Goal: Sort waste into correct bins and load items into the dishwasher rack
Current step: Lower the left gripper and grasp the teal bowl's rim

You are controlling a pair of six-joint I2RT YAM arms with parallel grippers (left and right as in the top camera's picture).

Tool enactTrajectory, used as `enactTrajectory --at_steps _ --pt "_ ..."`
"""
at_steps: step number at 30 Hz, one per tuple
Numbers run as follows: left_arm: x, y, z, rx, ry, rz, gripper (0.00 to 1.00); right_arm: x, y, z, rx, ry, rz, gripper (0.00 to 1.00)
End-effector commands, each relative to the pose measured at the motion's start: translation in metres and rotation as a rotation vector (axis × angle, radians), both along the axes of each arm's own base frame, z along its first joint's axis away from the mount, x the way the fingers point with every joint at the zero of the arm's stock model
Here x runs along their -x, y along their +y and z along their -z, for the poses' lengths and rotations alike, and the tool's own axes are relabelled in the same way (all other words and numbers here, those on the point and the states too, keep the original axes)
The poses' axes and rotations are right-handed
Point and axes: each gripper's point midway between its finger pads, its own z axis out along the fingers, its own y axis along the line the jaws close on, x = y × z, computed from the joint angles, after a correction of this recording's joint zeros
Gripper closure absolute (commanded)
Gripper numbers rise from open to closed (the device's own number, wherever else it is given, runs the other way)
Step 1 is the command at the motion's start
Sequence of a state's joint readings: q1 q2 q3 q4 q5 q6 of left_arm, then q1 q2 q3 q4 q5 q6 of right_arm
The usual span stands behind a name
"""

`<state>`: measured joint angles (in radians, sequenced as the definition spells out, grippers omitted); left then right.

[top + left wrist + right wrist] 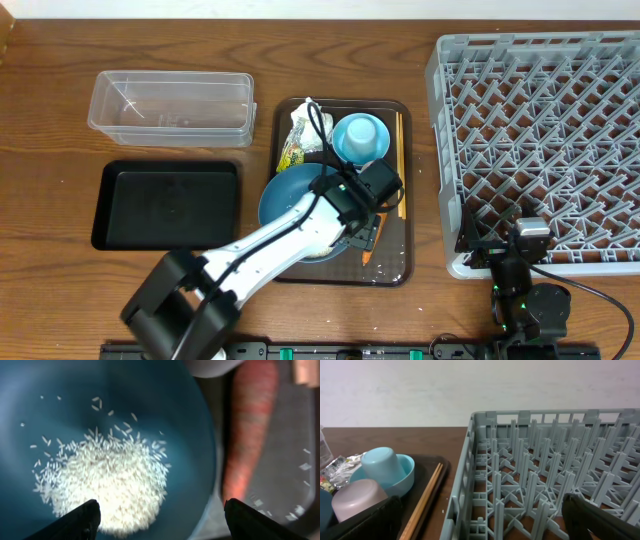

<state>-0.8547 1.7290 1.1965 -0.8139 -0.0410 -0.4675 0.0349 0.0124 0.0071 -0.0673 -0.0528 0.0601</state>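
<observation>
While the right gripper (481, 505) is hanging open beside the dishwasher rack (530, 460), the left gripper (161, 510) is hovering with jaws spread astride the right rim of the dark-blue bowl (125, 400) on the brown tray (395, 265), one finger over the rice (110, 475), the other over the carrot (247, 435) alongside.

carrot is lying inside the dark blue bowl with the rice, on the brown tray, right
Not quite. The carrot lies outside the dark-blue bowl, beside its rim on the brown tray; only the rice is inside the bowl. The left wrist view shows it.
</observation>
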Motion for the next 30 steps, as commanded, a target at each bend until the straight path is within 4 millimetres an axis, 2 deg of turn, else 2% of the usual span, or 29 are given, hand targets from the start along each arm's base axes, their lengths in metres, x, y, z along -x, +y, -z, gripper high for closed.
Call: enactTrajectory --at_steps 1,5,22,30 --pt "-0.009 0.002 0.012 -0.049 -0.02 -0.021 0.19 0.0 0.001 0.001 -0.01 0.004 -0.002 0.01" --pt "-0.01 0.0 0.018 -0.053 -0.016 -0.021 0.25 0.0 0.001 0.001 -0.01 0.004 -0.002 0.01" --pt "0.005 -0.001 0.029 -0.074 0.004 -0.009 0.27 0.0 0.001 0.001 -0.01 0.004 -0.002 0.01" --pt "0.013 0.009 0.046 -0.113 0.037 -0.032 0.27 0.0 0.001 0.001 -0.01 0.004 -0.002 0.01"
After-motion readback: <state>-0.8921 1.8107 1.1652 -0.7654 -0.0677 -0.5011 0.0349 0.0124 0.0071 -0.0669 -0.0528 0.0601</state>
